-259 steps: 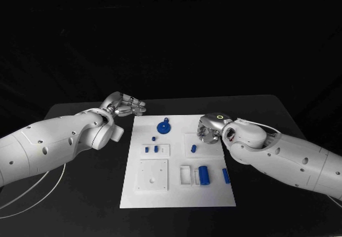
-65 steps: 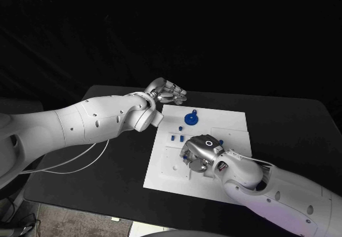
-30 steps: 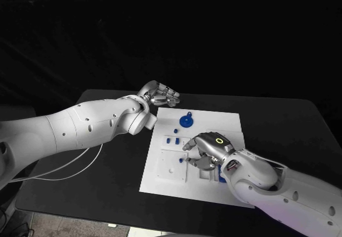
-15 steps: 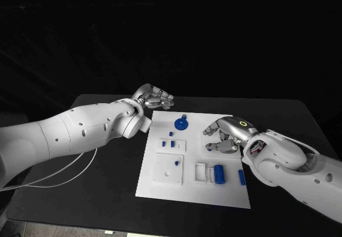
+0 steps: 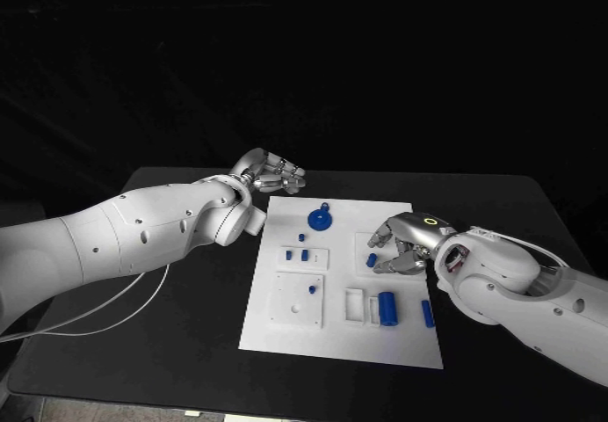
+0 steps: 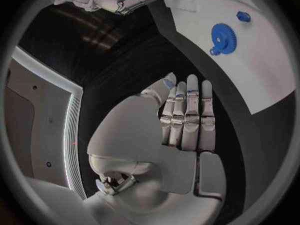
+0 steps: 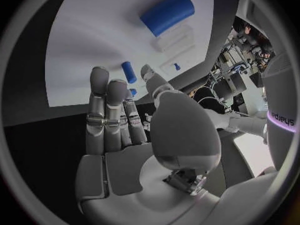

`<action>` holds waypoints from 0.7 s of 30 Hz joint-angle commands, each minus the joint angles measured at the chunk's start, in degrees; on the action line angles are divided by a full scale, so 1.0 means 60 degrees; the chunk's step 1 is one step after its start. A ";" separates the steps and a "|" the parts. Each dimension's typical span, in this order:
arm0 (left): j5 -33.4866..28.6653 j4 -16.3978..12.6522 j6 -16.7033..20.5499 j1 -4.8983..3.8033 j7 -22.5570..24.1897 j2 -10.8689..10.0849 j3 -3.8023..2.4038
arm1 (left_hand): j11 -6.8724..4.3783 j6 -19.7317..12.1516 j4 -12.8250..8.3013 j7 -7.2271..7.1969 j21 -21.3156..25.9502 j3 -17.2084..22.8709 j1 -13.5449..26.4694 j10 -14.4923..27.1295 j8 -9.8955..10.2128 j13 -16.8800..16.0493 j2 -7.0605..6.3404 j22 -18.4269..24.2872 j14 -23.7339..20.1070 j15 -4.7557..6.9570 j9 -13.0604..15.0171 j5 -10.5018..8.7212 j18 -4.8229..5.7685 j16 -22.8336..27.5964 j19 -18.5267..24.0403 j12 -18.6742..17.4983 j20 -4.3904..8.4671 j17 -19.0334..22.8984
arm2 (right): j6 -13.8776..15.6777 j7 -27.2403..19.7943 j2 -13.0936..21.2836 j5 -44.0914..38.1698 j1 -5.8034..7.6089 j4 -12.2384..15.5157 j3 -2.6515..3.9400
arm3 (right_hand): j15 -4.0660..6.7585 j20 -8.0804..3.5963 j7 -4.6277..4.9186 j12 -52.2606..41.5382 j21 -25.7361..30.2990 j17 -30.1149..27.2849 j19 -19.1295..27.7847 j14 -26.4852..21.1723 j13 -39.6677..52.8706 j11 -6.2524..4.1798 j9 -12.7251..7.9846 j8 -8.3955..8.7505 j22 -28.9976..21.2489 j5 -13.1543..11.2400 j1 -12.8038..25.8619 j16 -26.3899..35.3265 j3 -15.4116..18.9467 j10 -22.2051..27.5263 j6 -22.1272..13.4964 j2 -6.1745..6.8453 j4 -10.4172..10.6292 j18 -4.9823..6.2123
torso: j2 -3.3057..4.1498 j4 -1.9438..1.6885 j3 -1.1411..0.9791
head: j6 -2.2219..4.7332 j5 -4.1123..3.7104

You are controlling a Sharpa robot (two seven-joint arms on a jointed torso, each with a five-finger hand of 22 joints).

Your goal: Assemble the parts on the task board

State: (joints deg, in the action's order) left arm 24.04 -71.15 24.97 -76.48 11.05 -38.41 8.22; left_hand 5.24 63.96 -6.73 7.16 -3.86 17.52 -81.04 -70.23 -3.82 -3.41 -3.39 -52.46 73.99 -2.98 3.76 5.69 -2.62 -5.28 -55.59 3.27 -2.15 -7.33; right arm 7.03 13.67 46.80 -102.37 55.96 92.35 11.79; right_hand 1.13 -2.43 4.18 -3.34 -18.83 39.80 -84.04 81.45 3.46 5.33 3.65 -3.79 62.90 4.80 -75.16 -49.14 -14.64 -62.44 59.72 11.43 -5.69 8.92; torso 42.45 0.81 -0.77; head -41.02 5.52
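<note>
The white task board (image 5: 342, 338) lies in the middle of the table. On it are a blue gear (image 5: 320, 219), several small blue pegs, a small blue piece (image 5: 313, 288) on a square plate, and a blue cylinder (image 5: 389, 309) beside the white trays. My right hand (image 5: 403, 244) hovers over the board's right side, fingers loosely spread and holding nothing. A small blue peg (image 5: 372, 259) lies just beside its fingertips; the right wrist view shows the peg (image 7: 128, 71) and the cylinder (image 7: 167, 13). My left hand (image 5: 266, 171) is off the board's far left corner, empty; the left wrist view shows its fingers (image 6: 187, 115) straight, near the gear (image 6: 222, 35).
The black table (image 5: 190, 334) surrounds the board on all sides. A white cable (image 5: 114, 312) loops over the table under my left arm. A flat blue bar (image 5: 427, 313) lies near the board's right edge.
My right hand has drawn back from the board's middle to its right side, and the small peg now shows beside its fingers. The left hand has stayed in place; the camera has shifted.
</note>
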 commanded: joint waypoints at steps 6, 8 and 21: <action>-0.0053 -0.0010 -0.0119 -0.0012 0.0058 0.0022 -0.0009 | 0.0000 0.0042 -0.0004 0.0010 -0.0017 -0.0049 0.0007 0.0036 0.0032 0.0006 0.0092 -0.0016 0.0025 -0.0033 -0.0009 0.0031 0.0113 0.0040 -0.0033 0.0005 0.0025 -0.0007 | -0.0326 0.0096 -0.0187 -0.0284 0.0002 -0.0258 -0.0025 | -0.0053 0.0075 0.0100 -0.0008 -0.0057 -0.0059 -0.0356 0.0080 -0.0007 -0.0062 -0.0016 0.0043 0.0000 -0.0306 0.0074 -0.0044 -0.0772 -0.0300 0.0148 -0.0165 -0.0216 0.0044 | -0.0003 0.0003 0.0014 | -0.0006 -0.0034; -0.0053 -0.0010 -0.0123 -0.0012 0.0057 0.0024 -0.0009 | 0.0000 0.0042 -0.0004 0.0010 -0.0017 -0.0049 0.0007 0.0036 0.0032 0.0006 0.0092 -0.0016 0.0025 -0.0033 -0.0009 0.0031 0.0113 0.0040 -0.0033 0.0005 0.0025 -0.0007 | -0.0315 0.0083 -0.0235 -0.0297 0.0002 -0.0287 -0.0034 | -0.0032 0.0045 0.0121 -0.0009 -0.0087 -0.0056 -0.0361 0.0092 -0.0009 -0.0097 -0.0014 0.0041 0.0004 -0.0336 0.0115 -0.0044 -0.1031 -0.0437 0.0218 -0.0226 -0.0246 0.0016 | 0.0000 0.0002 0.0015 | -0.0012 -0.0036; -0.0053 -0.0017 -0.0148 -0.0012 0.0047 0.0027 -0.0009 | 0.0000 0.0042 -0.0004 0.0010 -0.0017 -0.0049 0.0007 0.0036 0.0032 0.0006 0.0092 -0.0016 0.0025 -0.0033 -0.0009 0.0031 0.0113 0.0040 -0.0033 0.0005 0.0025 -0.0007 | -0.0219 -0.0010 -0.0564 -0.0366 -0.0007 -0.0460 -0.0205 | 0.0110 -0.0135 0.0206 -0.0002 -0.0423 0.0045 -0.0352 0.0149 -0.0017 -0.0340 -0.0009 0.0037 0.0163 -0.0348 0.0578 -0.0050 -0.3123 -0.1348 0.0582 -0.0261 -0.0466 -0.0247 | 0.0004 -0.0016 0.0006 | -0.0068 -0.0038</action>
State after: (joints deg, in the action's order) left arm 24.03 -71.13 24.78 -76.48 11.04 -38.34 8.22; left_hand 5.24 63.96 -6.73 7.16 -3.86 17.52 -81.04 -70.22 -3.82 -3.41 -3.39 -52.49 73.99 -2.98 3.76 5.69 -2.62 -5.28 -55.59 3.27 -2.15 -7.32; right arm 6.11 13.93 43.53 -103.53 55.95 89.66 10.59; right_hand 1.32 -2.88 5.36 -3.33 -21.17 40.03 -84.06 82.31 3.39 3.17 3.63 -3.78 63.83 2.89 -72.21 -49.13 -33.03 -70.14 62.95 9.92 -8.40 8.03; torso 42.45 0.74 -0.69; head -41.33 5.27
